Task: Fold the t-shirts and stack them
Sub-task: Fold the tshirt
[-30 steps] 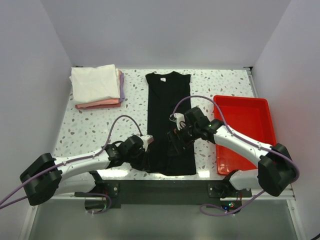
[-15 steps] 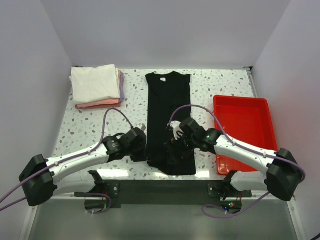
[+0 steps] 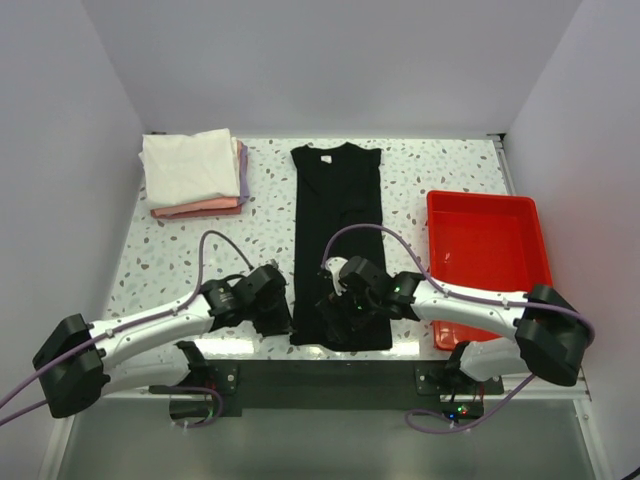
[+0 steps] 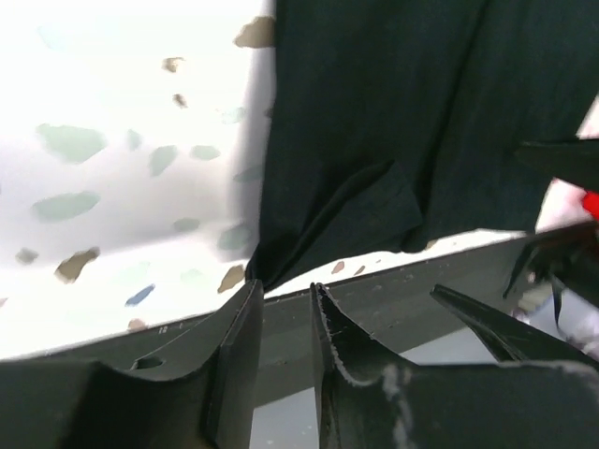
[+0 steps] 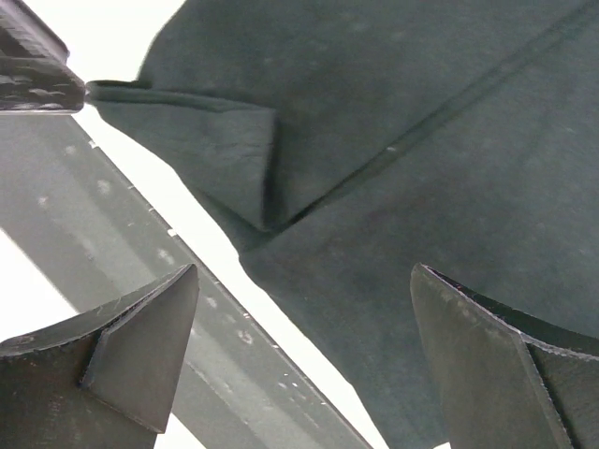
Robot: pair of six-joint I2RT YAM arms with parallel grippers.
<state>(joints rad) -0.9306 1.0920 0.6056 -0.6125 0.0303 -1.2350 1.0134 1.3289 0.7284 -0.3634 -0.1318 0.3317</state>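
speckled table (image 3: 180, 250) carries the black shirt (image 3: 338, 230), its long axis running from near edge to far side. left gripper (image 4: 285, 295), jaws a little apart and empty, sits just beside its near left corner; right gripper (image 5: 304, 281), wide open and empty, hangs over the near hem.

The wrist views sit close behind the left pincer (image 4: 285, 292) and the right pincer (image 5: 304, 273), facing out between the jaws. Both share the folded corner of the black t-shirt (image 4: 393, 112) just ahead. The top view looks steeply down from high above and behind both, taking in the whole tabletop (image 3: 180, 260).
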